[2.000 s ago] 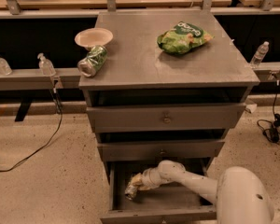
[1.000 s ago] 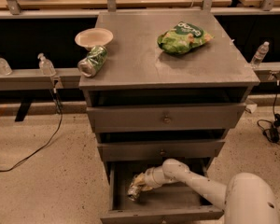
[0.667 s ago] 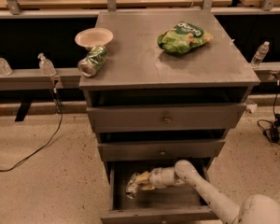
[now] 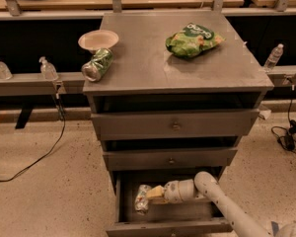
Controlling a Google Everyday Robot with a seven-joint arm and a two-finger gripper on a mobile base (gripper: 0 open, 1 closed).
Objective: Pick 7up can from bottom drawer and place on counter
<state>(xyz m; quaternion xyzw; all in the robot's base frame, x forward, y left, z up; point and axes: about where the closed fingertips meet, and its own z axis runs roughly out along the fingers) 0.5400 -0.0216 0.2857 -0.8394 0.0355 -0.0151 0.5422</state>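
The 7up can [image 4: 141, 200], whitish with green patches, lies in the left part of the open bottom drawer [image 4: 177, 220], the lowest of the grey cabinet's three drawers. My gripper [image 4: 152, 195] reaches into the drawer from the right and is right against the can's right side. The arm [image 4: 222, 201] runs down to the lower right corner. The counter [image 4: 153, 58] is the cabinet's flat grey top, well above the gripper.
On the counter lie a dented dark green can [image 4: 97, 64], a paper bowl [image 4: 98, 39] and a green chip bag [image 4: 193, 40]. The two upper drawers [image 4: 175, 126] are slightly open above the gripper. Plastic bottles [image 4: 48, 69] and cables [image 4: 286, 132] sit beside the cabinet.
The arm's elbow and body have dropped toward the lower right corner. The gripper stays at the can in the bottom drawer, and the can has barely moved.
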